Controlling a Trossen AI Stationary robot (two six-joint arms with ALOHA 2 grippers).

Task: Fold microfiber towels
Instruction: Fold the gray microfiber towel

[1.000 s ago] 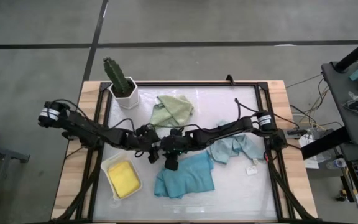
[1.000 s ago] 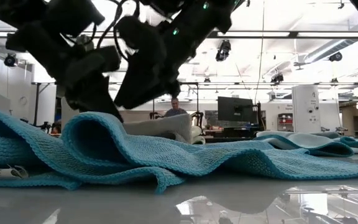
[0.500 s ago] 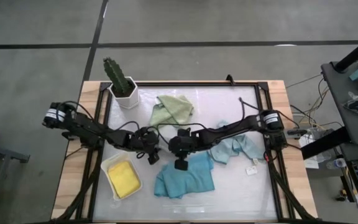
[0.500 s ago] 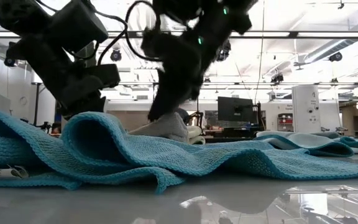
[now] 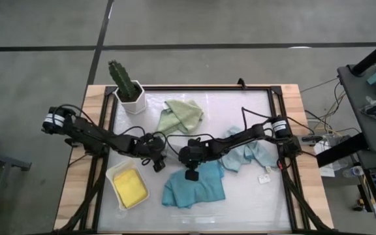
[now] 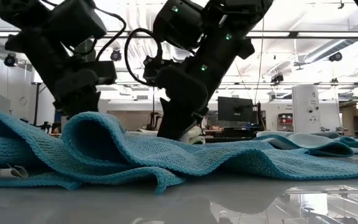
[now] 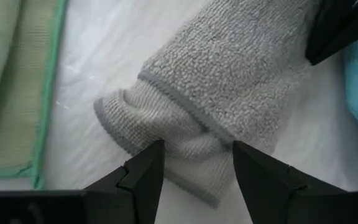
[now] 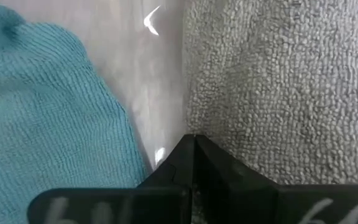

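Note:
A grey towel (image 7: 229, 81) lies folded on the table between my two grippers; the arms hide most of it in the high view. My left gripper (image 7: 191, 168) is open, its fingers on either side of the towel's folded end; it also shows in the high view (image 5: 156, 163). My right gripper (image 8: 194, 152) is shut at the grey towel's edge (image 8: 188, 118), down on the table beside the teal towel (image 5: 194, 186). The sage green towel (image 5: 181, 114) and the pale blue towel (image 5: 247, 155) lie crumpled farther off. The yellow towel (image 5: 129, 186) lies folded in the white tray. My right gripper is shut on the grey towel at its side edge (image 8: 190, 127), next to the teal towel. The fingers come from above, pointing down. They hide the place of contact, so I cannot tell how many layers they have. The towel lies flat on the table.
A potted cactus (image 5: 128, 88) stands at the far left. The white tray (image 5: 113, 175) sits at the near left. A small tag (image 5: 264, 177) lies near the pale blue towel. In the low view the teal towel (image 6: 166, 158) lies rumpled across the foreground.
My right gripper has gone toward the table's right and near edges and down onto the table with the grey towel. The towel's raised part has come down flat. My left gripper has stayed by the towel's folded end.

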